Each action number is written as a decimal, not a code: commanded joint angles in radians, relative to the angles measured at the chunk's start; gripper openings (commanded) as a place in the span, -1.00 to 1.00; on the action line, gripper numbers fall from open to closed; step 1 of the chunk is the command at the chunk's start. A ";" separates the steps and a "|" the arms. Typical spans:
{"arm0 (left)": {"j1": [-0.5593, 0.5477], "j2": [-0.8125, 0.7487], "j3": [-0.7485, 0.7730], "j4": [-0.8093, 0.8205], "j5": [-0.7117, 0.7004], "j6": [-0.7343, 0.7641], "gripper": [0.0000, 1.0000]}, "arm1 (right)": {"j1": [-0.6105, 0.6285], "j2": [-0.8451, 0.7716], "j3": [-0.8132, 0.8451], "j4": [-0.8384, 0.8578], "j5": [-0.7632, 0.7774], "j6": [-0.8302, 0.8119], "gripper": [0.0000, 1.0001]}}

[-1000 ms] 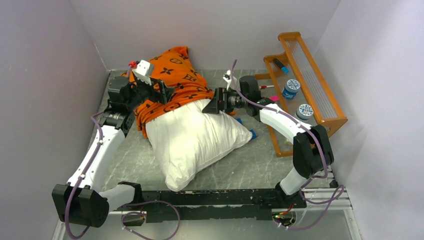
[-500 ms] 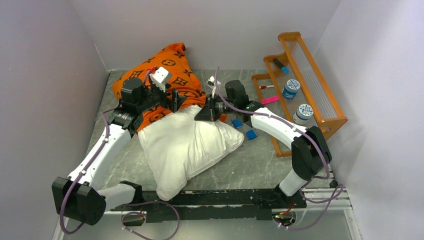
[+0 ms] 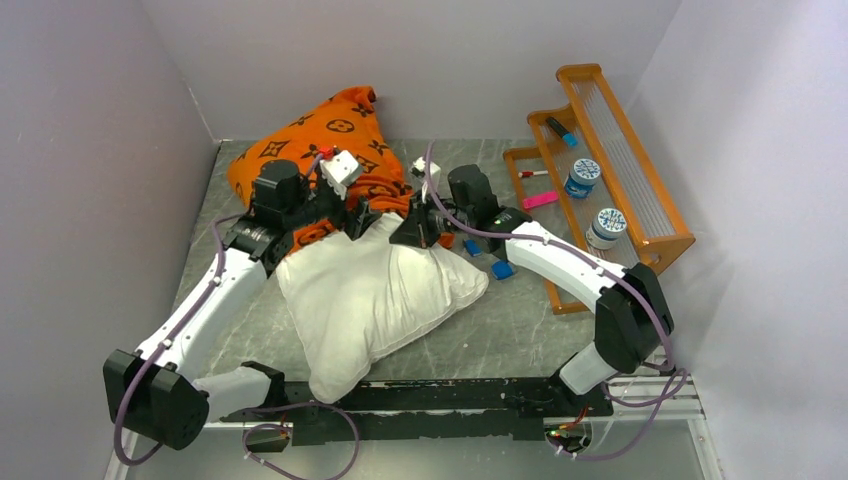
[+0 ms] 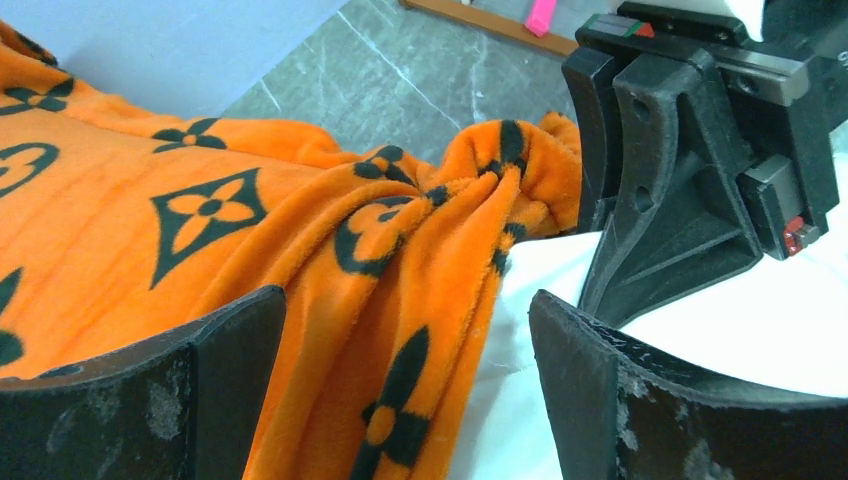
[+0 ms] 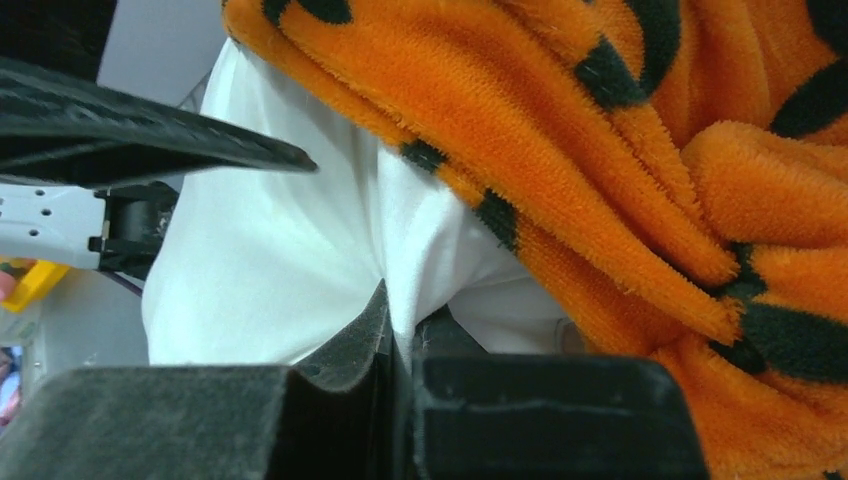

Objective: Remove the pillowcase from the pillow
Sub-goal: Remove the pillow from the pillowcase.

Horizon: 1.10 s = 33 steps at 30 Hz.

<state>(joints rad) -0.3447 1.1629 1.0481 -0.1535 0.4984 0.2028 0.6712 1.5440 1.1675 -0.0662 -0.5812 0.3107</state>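
Note:
The white pillow (image 3: 380, 290) lies in the middle of the table, its far end still inside the orange pillowcase (image 3: 330, 150) bunched toward the back wall. My right gripper (image 3: 408, 232) is shut on a pinch of white pillow fabric (image 5: 280, 250) just below the pillowcase's hem (image 5: 620, 150); the fold runs between its jaws (image 5: 400, 335). My left gripper (image 3: 365, 215) stands open close beside it. Its fingers straddle a hanging fold of the pillowcase (image 4: 330, 250) without closing on it (image 4: 405, 300). White pillow (image 4: 500, 400) shows under that fold.
An orange wooden rack (image 3: 620, 150) stands at the right with two jars (image 3: 583, 177) and a marker. Blue blocks (image 3: 503, 270) and a pink piece (image 3: 540, 200) lie by the right arm. Walls close in on three sides.
My right gripper has closed on the pillow fabric. My left arm has slid right along the pillowcase hem toward it. The pillow has shifted a little to the left.

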 commanded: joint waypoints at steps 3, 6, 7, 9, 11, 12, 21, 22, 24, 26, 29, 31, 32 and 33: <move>-0.044 0.072 0.082 -0.063 -0.087 0.111 0.92 | 0.076 -0.068 0.000 -0.084 -0.018 -0.080 -1.00; -0.052 0.113 0.119 -0.081 -0.122 0.117 0.91 | 0.096 -0.084 -0.011 -0.099 0.011 -0.101 -1.00; -0.053 0.125 0.132 -0.083 -0.140 0.110 0.89 | 0.102 -0.088 -0.013 -0.103 0.021 -0.110 -1.00; -0.053 0.148 0.158 -0.085 -0.177 0.088 0.82 | 0.119 -0.093 -0.012 -0.119 0.042 -0.131 -1.00; -0.053 0.174 0.191 -0.095 -0.223 0.076 0.71 | 0.130 -0.098 -0.010 -0.137 0.056 -0.154 -1.00; -0.053 0.190 0.208 -0.102 -0.251 0.067 0.65 | 0.133 -0.102 -0.011 -0.144 0.061 -0.161 -1.00; -0.053 0.326 0.297 -0.133 -0.492 0.050 -0.18 | 0.139 -0.188 -0.052 -0.183 0.130 -0.199 -1.00; -0.053 0.333 0.296 -0.122 -0.519 0.047 -0.28 | 0.139 -0.199 -0.058 -0.186 0.138 -0.202 -1.00; -0.053 0.348 0.302 -0.097 -0.595 0.039 -0.46 | 0.139 -0.222 -0.070 -0.193 0.154 -0.203 -1.00; -0.049 0.370 0.328 -0.081 -0.662 0.032 -0.67 | 0.139 -0.251 -0.085 -0.198 0.165 -0.202 -1.00; -0.035 0.423 0.406 -0.089 -0.726 0.036 -0.84 | 0.140 -0.293 -0.107 -0.210 0.191 -0.199 -1.00; -0.019 0.459 0.461 -0.096 -0.757 0.027 -0.90 | 0.139 -0.322 -0.122 -0.220 0.214 -0.199 -1.00; -0.005 0.476 0.486 -0.097 -0.767 0.015 -0.90 | 0.139 -0.337 -0.128 -0.227 0.233 -0.199 -1.00; 0.008 0.492 0.508 -0.096 -0.772 0.003 -0.90 | 0.137 -0.355 -0.135 -0.231 0.249 -0.199 -1.00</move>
<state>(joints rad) -0.4339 1.5990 1.4487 -0.3210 -0.0032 0.2077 0.7788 1.3247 1.0557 -0.1600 -0.2775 0.1200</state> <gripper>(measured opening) 0.077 0.043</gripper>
